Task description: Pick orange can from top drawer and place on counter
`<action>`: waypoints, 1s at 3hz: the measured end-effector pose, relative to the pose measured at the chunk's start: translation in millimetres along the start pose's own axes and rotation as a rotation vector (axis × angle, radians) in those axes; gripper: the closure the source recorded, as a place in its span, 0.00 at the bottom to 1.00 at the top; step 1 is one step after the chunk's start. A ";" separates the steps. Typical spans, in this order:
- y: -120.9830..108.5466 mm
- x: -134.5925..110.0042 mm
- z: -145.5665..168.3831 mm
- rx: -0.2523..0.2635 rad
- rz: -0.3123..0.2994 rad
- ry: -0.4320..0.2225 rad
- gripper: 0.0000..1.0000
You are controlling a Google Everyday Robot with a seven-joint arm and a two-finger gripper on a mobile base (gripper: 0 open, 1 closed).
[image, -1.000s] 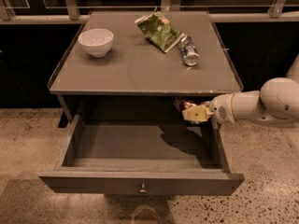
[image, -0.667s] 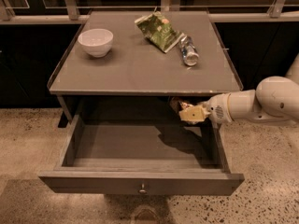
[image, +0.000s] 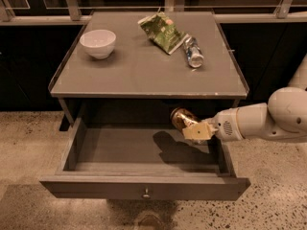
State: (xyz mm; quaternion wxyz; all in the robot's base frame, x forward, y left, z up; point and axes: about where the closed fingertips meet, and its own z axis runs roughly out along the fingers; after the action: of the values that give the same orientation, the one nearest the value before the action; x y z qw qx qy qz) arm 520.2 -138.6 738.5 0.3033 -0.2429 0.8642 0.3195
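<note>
The top drawer [image: 144,188] stands pulled open below the counter [image: 144,73]; its floor is bare. My gripper [image: 192,127] reaches in from the right over the drawer's right side, just under the counter's front edge. It is shut on the orange can [image: 181,119], which tilts and hangs above the drawer floor, casting a shadow below. The drawer's round knob [image: 146,193] shows at the front centre.
On the counter sit a white bowl [image: 98,42] at the left, a green snack bag [image: 162,31] at the back middle and a silver can lying on its side at the right. Metal railing posts stand behind.
The gripper with the can has shifted slightly left and out, farther from the counter's front edge. Nothing else has moved.
</note>
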 end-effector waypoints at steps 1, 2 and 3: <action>20.0 3.9 -17.0 0.021 0.002 -0.008 1.00; 42.0 -25.7 -37.5 0.074 -0.080 -0.024 1.00; 61.2 -71.6 -59.7 0.139 -0.188 -0.062 1.00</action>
State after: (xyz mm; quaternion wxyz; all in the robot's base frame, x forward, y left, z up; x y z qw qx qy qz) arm 510.6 -122.7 848.4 0.3747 -0.2910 0.8480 0.2363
